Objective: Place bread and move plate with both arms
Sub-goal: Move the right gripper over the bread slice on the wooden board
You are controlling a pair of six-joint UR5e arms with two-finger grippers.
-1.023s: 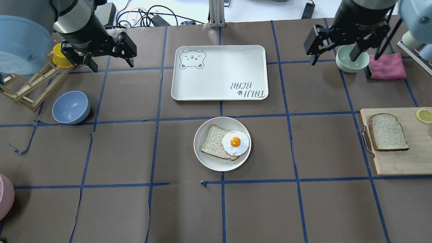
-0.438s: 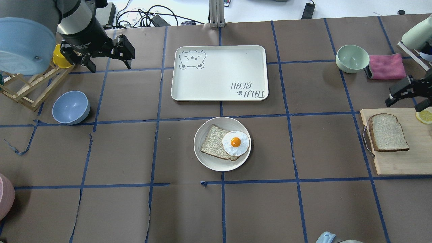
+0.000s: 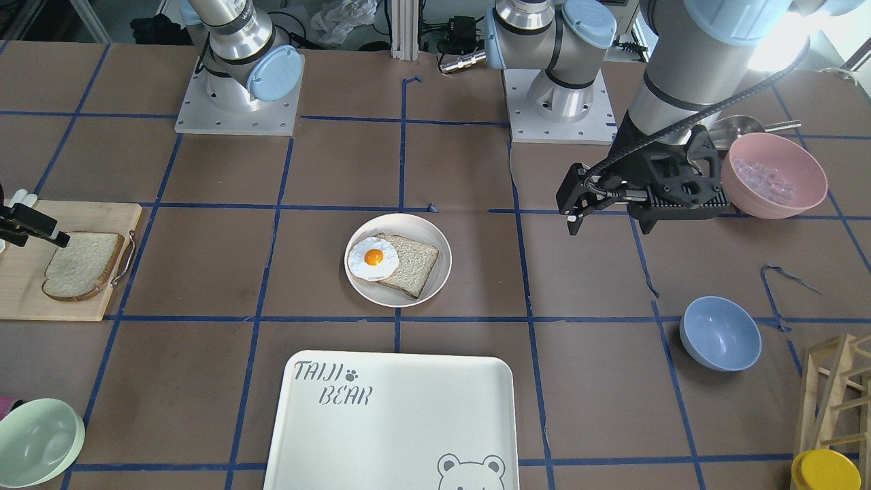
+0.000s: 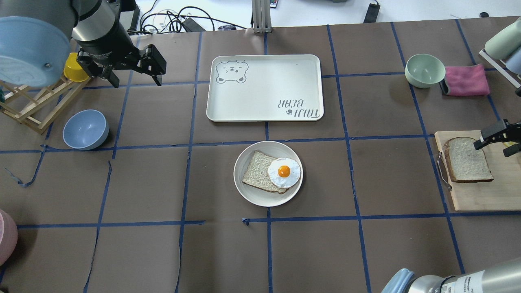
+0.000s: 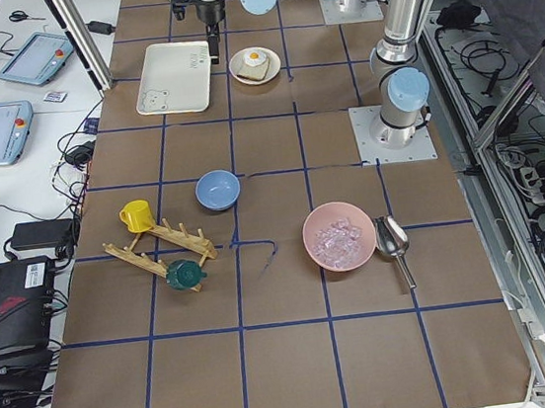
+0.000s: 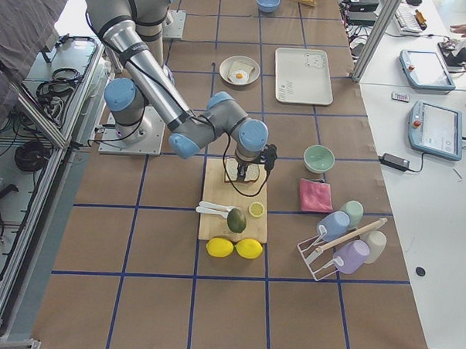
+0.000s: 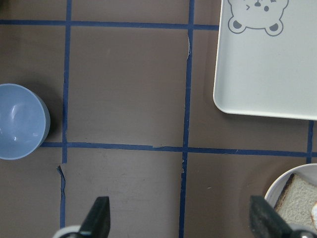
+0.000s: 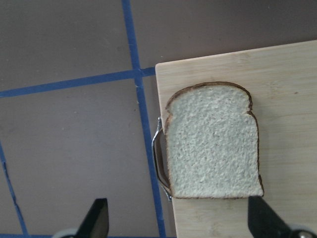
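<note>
Right wrist-mounted view looks straight down on the bread (image 8: 213, 141), which lies flat on the wooden cutting board (image 8: 277, 69) at the table's right end, its domed end pointing away from us. The right gripper (image 8: 179, 220) hangs above the slice with its fingers spread wide and nothing between them. The left gripper (image 4: 136, 79), also spread and empty, hovers well apart near the table's far left.

We judge the step in hand to be the pick of the bread. To do it well, we want the fingers to straddle the two straight crust sides, so the wrist should shift forward until the slice sits midway between the tips. One finger must come down clear of the metal handle (image 8: 157, 158) on the board's edge, just beside the crust. The slice looks soft, so we should go low and close gently, or it may fold.

The plate (image 4: 252, 195) sits at the table's centre and holds a squarer slice (image 4: 257, 173) with a fried egg (image 4: 284, 172) overlapping it. The tray (image 4: 264, 87) beyond it shows only its bear print. We see nothing in the blue bowl (image 4: 103, 136) or the green bowl (image 4: 419, 84). The pink bowl (image 3: 776, 209) holds clear, ice-like pieces.
</note>
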